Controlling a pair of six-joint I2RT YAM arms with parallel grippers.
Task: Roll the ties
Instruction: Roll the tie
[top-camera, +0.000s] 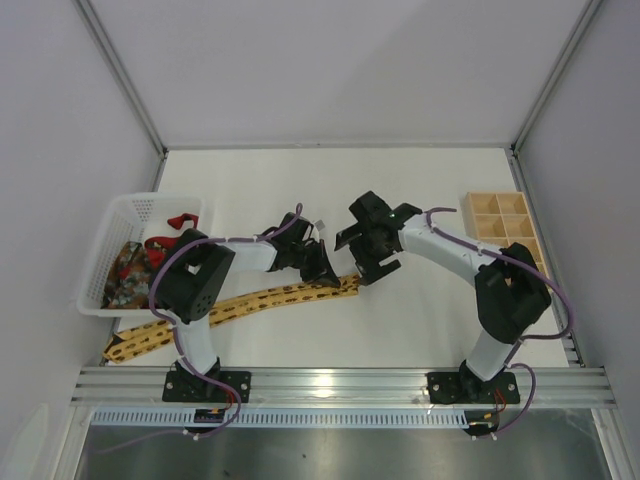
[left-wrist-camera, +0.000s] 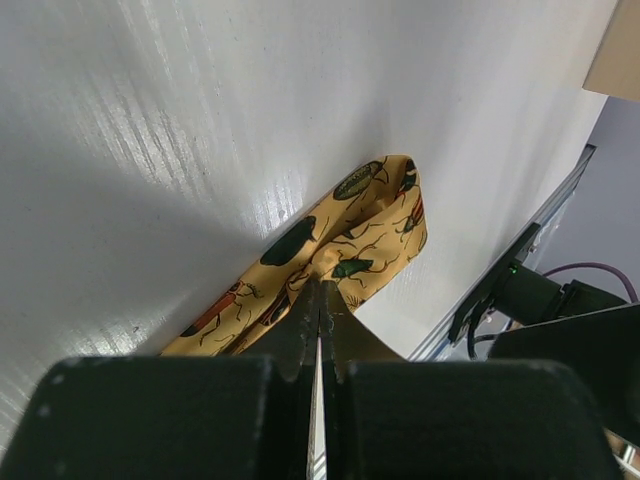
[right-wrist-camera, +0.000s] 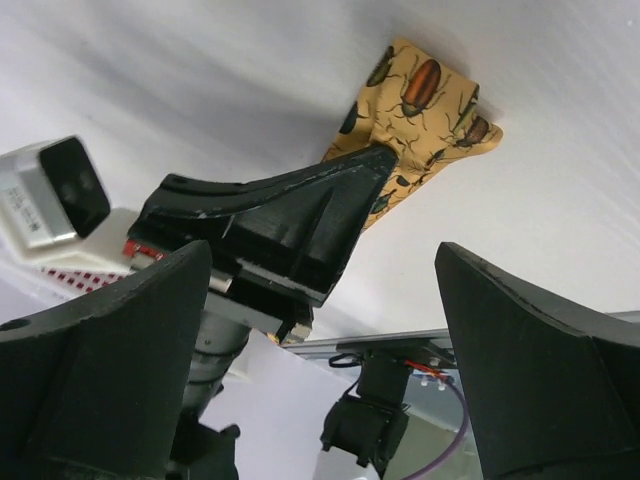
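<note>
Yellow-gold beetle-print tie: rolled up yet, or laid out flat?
Laid out, not rolled. The yellow-gold beetle-print fabric tie stretches long across the white table; only its end is pinched in the shut left gripper. No roll shows.

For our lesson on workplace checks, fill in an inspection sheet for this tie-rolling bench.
Surface: white table.
Job's things: yellow tie lying along the near side, not yet rolled; red tie and dark patterned tie in the white basket, left.
Clutter: wooden compartment box, far right.
Grippers: left gripper shut on the yellow tie near its right end; right gripper open, holding nothing.
Cables: purple cables along both arms.
Surroundings: white walls; metal rail at near edge.
</note>
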